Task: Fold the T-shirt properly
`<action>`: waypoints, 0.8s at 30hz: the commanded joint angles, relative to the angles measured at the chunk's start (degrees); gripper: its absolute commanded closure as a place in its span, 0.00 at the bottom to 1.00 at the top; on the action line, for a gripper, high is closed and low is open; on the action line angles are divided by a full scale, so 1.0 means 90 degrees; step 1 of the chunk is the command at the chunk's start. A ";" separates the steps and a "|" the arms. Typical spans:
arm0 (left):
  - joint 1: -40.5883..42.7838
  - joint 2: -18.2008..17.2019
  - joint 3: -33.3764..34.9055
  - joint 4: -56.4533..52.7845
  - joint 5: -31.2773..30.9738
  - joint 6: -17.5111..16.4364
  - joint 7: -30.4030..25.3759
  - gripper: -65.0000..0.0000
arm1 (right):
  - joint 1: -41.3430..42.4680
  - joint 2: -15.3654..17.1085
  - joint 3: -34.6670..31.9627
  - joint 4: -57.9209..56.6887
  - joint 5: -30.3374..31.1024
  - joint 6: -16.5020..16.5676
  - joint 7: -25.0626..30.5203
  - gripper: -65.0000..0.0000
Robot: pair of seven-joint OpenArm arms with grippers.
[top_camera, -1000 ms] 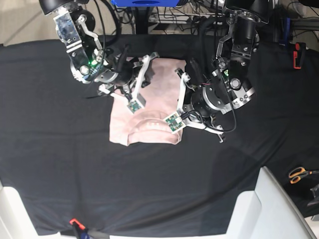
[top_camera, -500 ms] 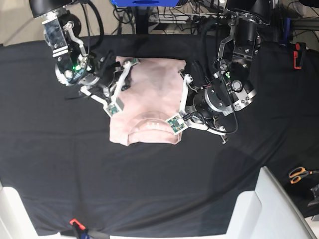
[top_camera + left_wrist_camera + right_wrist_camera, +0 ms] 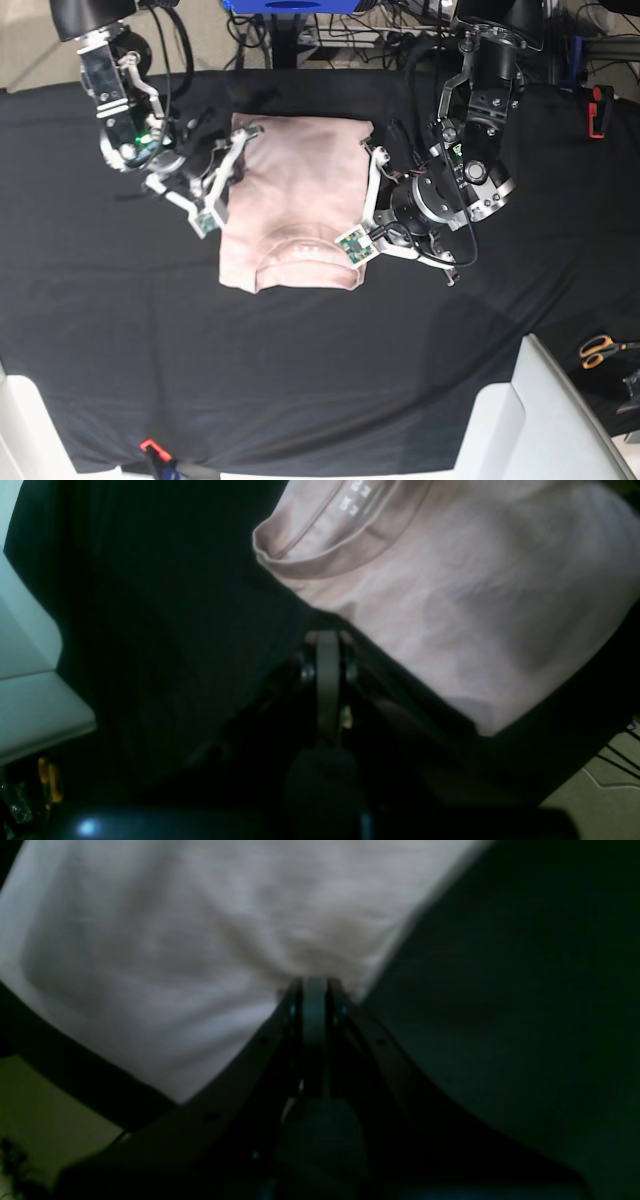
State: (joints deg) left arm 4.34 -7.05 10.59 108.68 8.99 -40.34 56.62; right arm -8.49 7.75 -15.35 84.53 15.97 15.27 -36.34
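The pale pink T-shirt (image 3: pixel 295 190) lies folded into a rectangle on the black cloth, with its ribbed collar (image 3: pixel 300 248) toward the front edge. My right gripper (image 3: pixel 250 128) is at its left edge. In the right wrist view this gripper (image 3: pixel 314 982) is shut and the T-shirt (image 3: pixel 175 940) puckers into its tips. My left gripper (image 3: pixel 368 152) is at the shirt's far right edge. In the left wrist view it (image 3: pixel 327 635) is shut, tips above the black cloth beside the T-shirt (image 3: pixel 450 605) edge, with the collar (image 3: pixel 340 545) beyond.
The black table cloth (image 3: pixel 120 330) covers the table. White blocks sit at the front right (image 3: pixel 530 420) and front left (image 3: pixel 20 430) corners. Orange-handled scissors (image 3: pixel 598 350) lie at the right edge, and a red object (image 3: pixel 597 110) at the far right. Cables run behind the table.
My right gripper has moved left from the shirt's far middle to its left edge, drawing the far left corner outward and squaring the shirt. The left arm has hardly moved.
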 commanded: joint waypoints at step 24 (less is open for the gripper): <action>0.3889 -0.0765 -0.1162 0.0139 -0.0047 0.0037 -0.2145 1.00 | -0.3057 0.1098 0.0431 0.3184 0.0145 -0.1877 -0.0207 0.97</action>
State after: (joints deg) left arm 39.44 -13.67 0.03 108.97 9.02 -40.12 38.26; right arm -36.10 17.04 -11.99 112.46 17.61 -1.45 -39.05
